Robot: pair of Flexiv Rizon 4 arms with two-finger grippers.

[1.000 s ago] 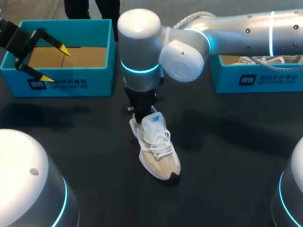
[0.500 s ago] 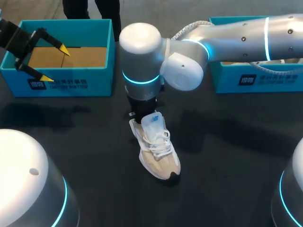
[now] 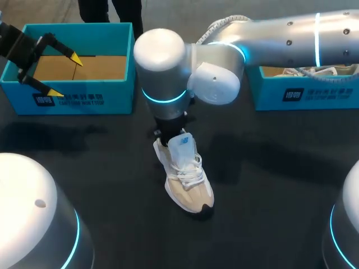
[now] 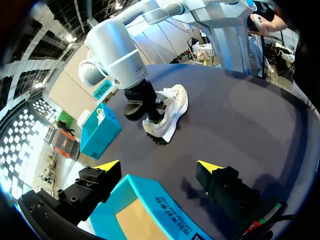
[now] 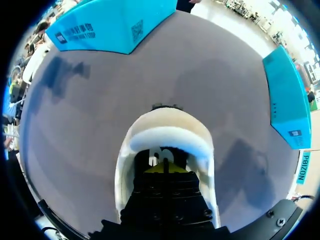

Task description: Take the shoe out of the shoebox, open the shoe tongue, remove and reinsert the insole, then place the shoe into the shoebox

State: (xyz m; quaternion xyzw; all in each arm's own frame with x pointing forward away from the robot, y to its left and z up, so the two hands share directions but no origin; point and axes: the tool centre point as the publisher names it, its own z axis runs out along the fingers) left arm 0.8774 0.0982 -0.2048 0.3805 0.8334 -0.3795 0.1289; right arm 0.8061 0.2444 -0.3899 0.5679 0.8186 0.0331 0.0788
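Standing on its sole at mid-desk [image 3: 269,196], the shoe [image 3: 185,174] is white and beige, its dark toe toward the robot and its tongue raised. The right tool [image 5: 165,169] is sunk into the heel opening from above; buried there, it is closed, not spread. The left tool [image 3: 63,74] hangs over the left shoebox [image 3: 84,101], spread wide above the brown floor. The right shoebox [image 3: 314,92] sits well apart, under the right arm [image 3: 280,36].
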